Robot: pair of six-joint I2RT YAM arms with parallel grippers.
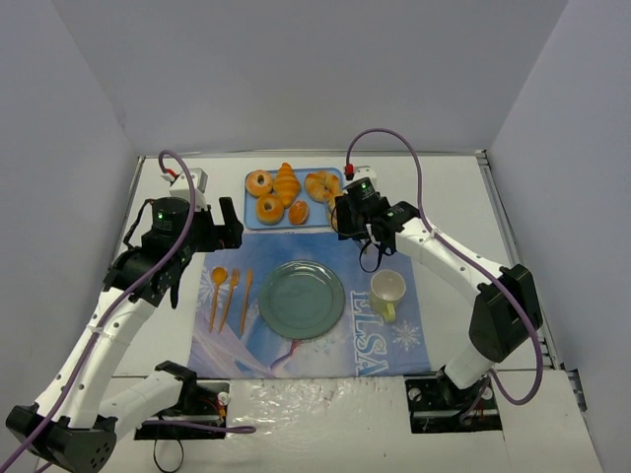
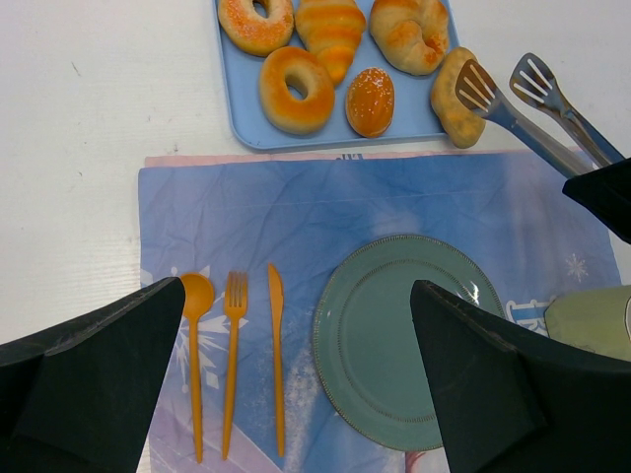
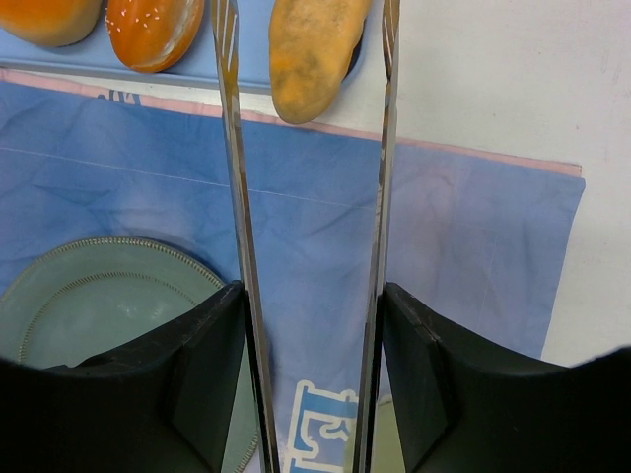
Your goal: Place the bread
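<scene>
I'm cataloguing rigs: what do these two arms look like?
The left arm and right arm have white tubular links and black joint housings with small green lights. A purple cable loops along each. The left tool and right tool have black wedge-shaped fingers.

The plate (image 1: 302, 299) lies on the mat (image 1: 237, 345) with a spoon (image 1: 216, 293), fork (image 1: 232, 291) and knife (image 1: 245, 289) to its left and a mug (image 1: 387, 291) to its right, while behind it, off the mat, a tray (image 1: 315, 222) holds pastries (image 1: 286, 183) and, at its right edge, the bread (image 2: 452, 84) between the tips of the tongs (image 2: 537, 81).
</scene>
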